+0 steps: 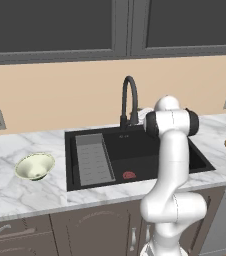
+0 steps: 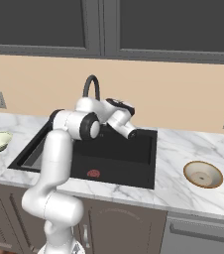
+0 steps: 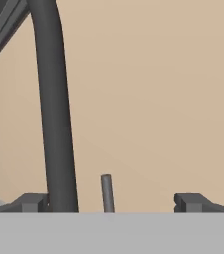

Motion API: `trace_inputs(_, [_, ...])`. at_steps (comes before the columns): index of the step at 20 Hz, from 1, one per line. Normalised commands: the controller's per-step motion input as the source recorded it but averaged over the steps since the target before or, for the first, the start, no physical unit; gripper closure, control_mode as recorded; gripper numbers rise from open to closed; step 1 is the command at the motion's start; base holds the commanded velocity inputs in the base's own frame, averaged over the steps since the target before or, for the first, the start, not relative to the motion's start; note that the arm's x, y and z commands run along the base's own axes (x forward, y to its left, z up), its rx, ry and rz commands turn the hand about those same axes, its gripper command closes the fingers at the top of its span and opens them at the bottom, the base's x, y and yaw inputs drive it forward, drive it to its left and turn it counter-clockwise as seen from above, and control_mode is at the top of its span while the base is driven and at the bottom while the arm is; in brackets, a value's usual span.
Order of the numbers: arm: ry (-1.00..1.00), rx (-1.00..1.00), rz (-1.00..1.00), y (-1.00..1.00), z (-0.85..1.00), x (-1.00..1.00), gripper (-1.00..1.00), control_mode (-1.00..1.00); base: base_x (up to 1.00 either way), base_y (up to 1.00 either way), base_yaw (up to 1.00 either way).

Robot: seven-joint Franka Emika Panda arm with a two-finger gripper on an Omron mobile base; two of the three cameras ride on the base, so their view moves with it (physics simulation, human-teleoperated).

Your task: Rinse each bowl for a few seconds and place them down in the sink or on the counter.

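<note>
Behind the black sink (image 1: 135, 150), unlabelled faucet (image 3: 52, 109) between spread pincer (image 3: 111, 203) tips.

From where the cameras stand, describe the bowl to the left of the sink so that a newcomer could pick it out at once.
Start at the black sink set in the marble counter. On the counter to the sink's left, near its ribbed rack, sits a pale cream-green bowl. It is deeper and greener than the shallow beige bowl with a brownish rim on the sink's other side.
</note>
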Motion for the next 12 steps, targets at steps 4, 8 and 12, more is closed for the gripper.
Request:
trace_inputs(4, [0.02,0.02,0.0,0.0,-0.09,0.19,-1.0,-1.0,0.0,0.0,0.0])
trace_inputs(8, [0.02,0.02,0.0,0.0,-0.09,0.19,-1.0,-1.0,0.0,0.0,0.0])
trace_inputs(12, [0.02,0.02,0.0,0.0,-0.08,0.17,1.0,-1.0,0.0,0.0,0.0])
